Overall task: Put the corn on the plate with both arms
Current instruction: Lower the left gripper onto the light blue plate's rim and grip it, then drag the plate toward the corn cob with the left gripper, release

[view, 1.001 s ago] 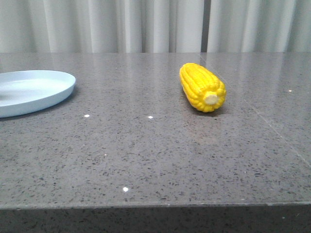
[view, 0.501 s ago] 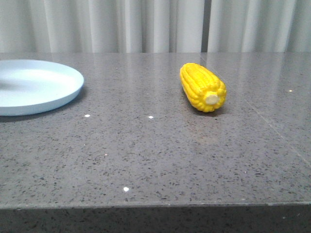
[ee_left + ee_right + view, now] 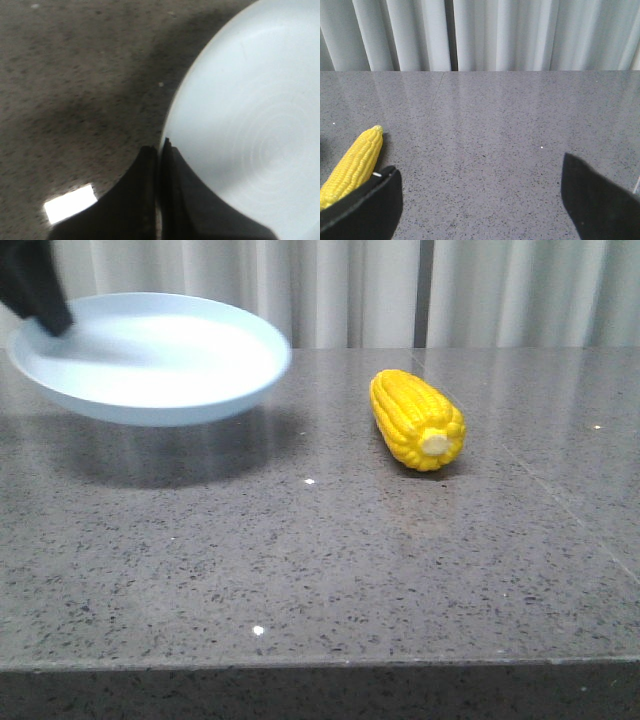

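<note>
The pale blue plate (image 3: pixel 150 360) hangs tilted in the air above the table's far left, casting a shadow below. My left gripper (image 3: pixel 38 302) is shut on its left rim; in the left wrist view the dark fingers (image 3: pixel 172 200) pinch the plate's edge (image 3: pixel 240 125). The yellow corn (image 3: pixel 415 420) lies on the table right of centre, cream stub end toward the camera. In the right wrist view the corn (image 3: pixel 352 167) lies beside one finger of my right gripper (image 3: pixel 480 200), which is open and empty over the table.
A grey speckled stone table (image 3: pixel 320 560) with its front edge near the bottom. White curtains (image 3: pixel 340 290) hang behind the table's far edge.
The plate has risen off the table and moved right toward the corn, held by my left gripper, which has come into the front view. The corn has not moved.
</note>
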`<state>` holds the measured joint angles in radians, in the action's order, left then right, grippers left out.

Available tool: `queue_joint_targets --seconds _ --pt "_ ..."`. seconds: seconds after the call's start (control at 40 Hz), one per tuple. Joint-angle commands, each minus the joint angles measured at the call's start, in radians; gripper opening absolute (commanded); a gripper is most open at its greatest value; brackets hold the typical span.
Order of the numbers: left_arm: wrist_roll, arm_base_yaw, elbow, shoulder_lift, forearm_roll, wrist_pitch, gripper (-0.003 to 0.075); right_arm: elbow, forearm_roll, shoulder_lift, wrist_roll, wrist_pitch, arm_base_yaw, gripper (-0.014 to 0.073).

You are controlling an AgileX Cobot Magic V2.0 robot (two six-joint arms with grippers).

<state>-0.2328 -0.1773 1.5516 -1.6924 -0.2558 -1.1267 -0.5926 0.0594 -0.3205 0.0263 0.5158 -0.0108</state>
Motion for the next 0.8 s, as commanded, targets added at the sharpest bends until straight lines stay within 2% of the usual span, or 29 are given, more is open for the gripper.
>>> queue_joint_targets --seconds 0.0,0.23,0.65,0.73,0.78 --pt "0.027 -0.042 0.045 0.011 -0.029 0.022 -0.002 -0.038 0.0 -0.016 -0.004 -0.07 -0.007 0.0664" --pt "0.031 -0.094 0.056 -0.052 -0.029 0.036 -0.002 -0.038 0.0 -0.016 -0.004 -0.07 -0.007 0.0664" --pt "0.031 -0.095 0.056 -0.116 -0.048 0.082 -0.0014 -0.038 0.0 -0.016 -0.004 -0.07 -0.007 0.0664" --pt "0.031 -0.095 0.056 -0.116 -0.05 0.079 0.0037 -0.038 0.0 -0.016 -0.004 -0.07 -0.007 0.0664" --pt "0.031 -0.095 0.056 -0.116 -0.05 0.077 0.0104 -0.038 0.0 -0.016 -0.004 -0.07 -0.007 0.0664"
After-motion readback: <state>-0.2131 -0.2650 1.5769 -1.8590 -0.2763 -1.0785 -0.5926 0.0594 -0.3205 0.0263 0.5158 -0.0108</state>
